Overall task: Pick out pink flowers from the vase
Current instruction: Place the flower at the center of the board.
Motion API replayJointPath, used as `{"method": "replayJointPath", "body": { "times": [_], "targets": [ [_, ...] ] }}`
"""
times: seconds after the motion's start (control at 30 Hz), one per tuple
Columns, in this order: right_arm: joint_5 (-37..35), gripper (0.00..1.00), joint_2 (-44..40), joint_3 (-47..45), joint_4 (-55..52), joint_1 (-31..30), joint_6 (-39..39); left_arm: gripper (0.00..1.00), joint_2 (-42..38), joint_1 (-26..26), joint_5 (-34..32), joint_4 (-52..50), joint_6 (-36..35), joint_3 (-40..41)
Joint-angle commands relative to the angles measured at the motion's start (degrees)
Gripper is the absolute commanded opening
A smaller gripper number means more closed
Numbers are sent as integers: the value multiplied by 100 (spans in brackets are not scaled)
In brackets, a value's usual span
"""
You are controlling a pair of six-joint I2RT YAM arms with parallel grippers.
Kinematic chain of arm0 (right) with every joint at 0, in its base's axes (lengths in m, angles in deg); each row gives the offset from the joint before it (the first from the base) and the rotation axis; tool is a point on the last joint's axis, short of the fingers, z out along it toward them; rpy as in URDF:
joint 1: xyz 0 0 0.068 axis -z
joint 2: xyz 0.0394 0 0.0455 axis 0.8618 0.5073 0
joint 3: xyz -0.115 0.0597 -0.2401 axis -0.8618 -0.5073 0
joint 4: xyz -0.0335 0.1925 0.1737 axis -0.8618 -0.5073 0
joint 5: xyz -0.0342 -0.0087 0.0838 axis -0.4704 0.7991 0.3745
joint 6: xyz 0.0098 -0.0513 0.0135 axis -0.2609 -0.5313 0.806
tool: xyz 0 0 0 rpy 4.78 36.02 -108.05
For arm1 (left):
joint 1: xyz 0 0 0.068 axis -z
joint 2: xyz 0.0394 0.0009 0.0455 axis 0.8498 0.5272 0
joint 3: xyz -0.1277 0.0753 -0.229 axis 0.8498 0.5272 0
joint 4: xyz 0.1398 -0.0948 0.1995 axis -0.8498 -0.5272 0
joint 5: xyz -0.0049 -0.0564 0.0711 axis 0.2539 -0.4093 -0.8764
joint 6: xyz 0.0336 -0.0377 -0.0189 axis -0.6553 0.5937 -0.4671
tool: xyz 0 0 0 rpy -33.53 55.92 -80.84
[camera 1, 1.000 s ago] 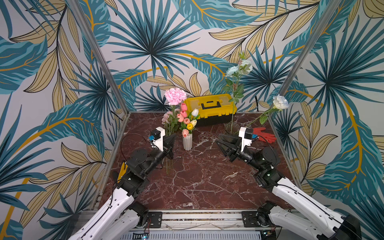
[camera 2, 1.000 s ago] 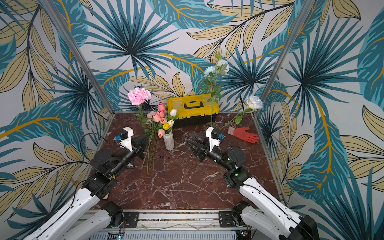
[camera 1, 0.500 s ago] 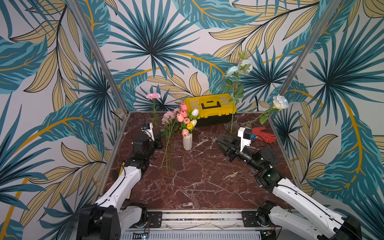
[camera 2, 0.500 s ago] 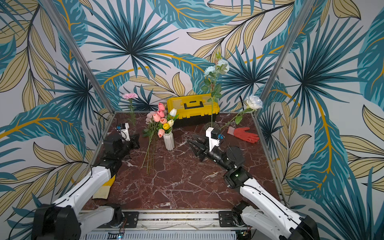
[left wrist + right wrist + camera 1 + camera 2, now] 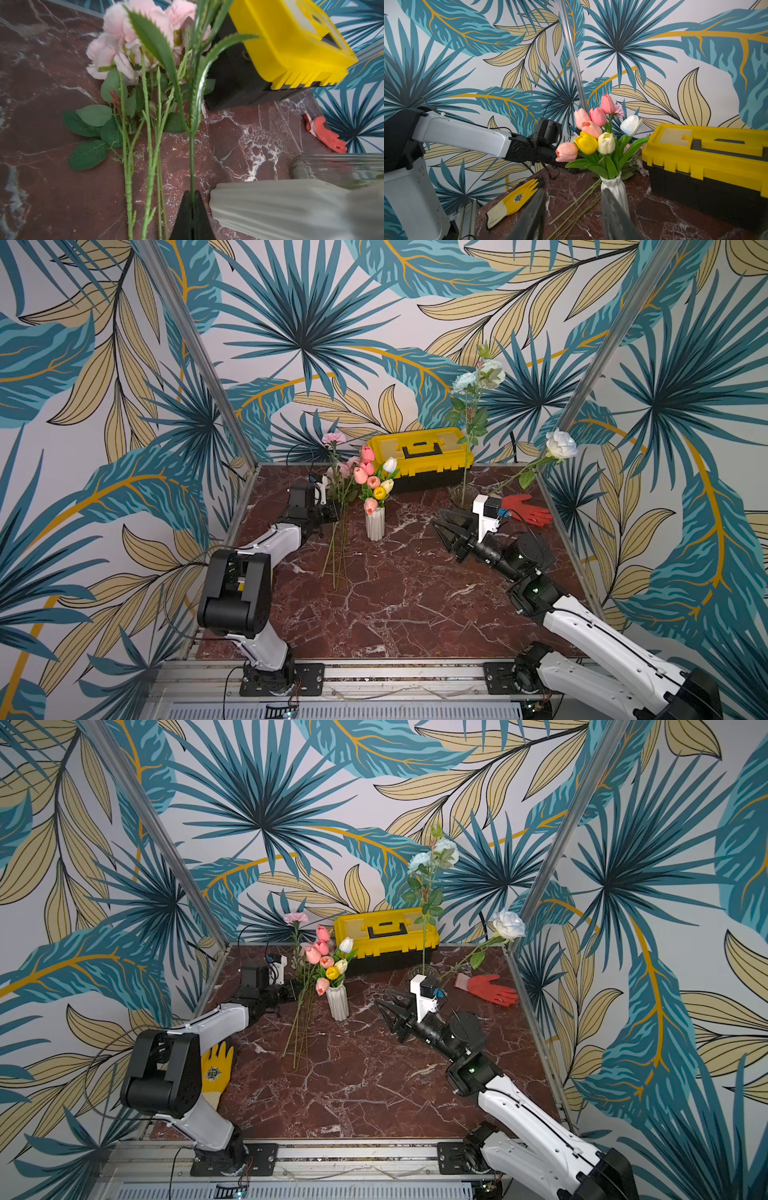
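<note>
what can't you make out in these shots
- Left wrist view: the top edge cuts off the bloom of the stem held in the left claw.
- Top view: the left arm covers part of the yellow glove.
- Left wrist view: the glass jar is blurred and cut off by the right edge.

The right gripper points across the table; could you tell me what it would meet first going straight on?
Probably the white vase: in the wrist view it stands straight ahead of the open right gripper, nothing visible between, though depth is unclear.
</note>
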Motion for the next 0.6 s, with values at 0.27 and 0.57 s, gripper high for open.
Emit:
{"method": "replayJointPath", "body": {
  "times": [0.27, 0.57],
  "targets": [
    [-183, 45, 131, -126, -118, -24, -213, 0, 1034, -52, 264, -887, -289, -1286],
    [-222, 46, 188, -153, -86, -33, -197, 11, 1395, -44, 413, -1413, -215, -1641]
  ]
}}
